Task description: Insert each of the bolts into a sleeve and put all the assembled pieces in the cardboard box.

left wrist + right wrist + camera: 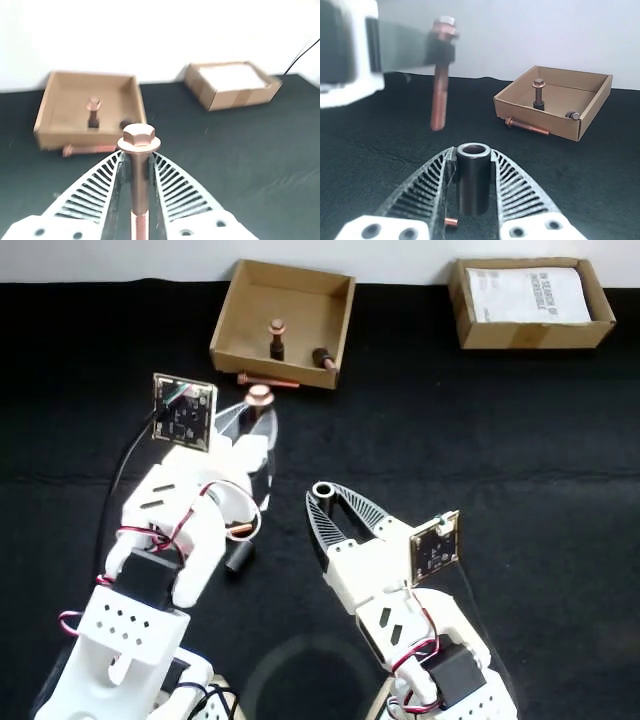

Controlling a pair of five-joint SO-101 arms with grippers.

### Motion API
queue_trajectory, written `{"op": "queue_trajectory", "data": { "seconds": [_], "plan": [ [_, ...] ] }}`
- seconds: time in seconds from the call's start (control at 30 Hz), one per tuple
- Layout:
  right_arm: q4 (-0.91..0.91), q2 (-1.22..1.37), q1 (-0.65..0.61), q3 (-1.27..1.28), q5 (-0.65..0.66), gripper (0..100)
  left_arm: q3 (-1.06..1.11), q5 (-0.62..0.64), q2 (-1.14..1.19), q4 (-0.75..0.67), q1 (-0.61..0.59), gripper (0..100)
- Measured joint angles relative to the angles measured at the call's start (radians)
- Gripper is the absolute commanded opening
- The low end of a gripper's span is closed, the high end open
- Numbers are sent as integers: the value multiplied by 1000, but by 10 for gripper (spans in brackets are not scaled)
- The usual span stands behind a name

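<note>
The right hand [322,492], at lower centre of the high view, is clenched on an upright sleeve [473,185] with its open end up. At lower left a spare sleeve [238,558] lies on the table [500,440] beside the left arm. Farther up, left of centre, the left hand [136,156] grasps a bolt [138,140], head up. The bolt hangs above and beyond the held sleeve, apart from it. Beyond that, a loose bolt [268,381] lies just before the box [228,310]. The box holds an upright assembled piece [276,340] and a dark piece [323,358] at its lower right corner. A second box [530,335] sits at upper right.
</note>
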Motion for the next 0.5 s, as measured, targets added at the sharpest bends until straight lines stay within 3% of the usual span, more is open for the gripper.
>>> {"op": "queue_trajectory", "data": {
  "seconds": [0.13,0.5],
  "plan": [
    [0,0,0,0,0,6,0,0,-3,-63,48,9],
    [0,0,0,2,0,6,0,0,-3,-68,207,9]
  ]
}}
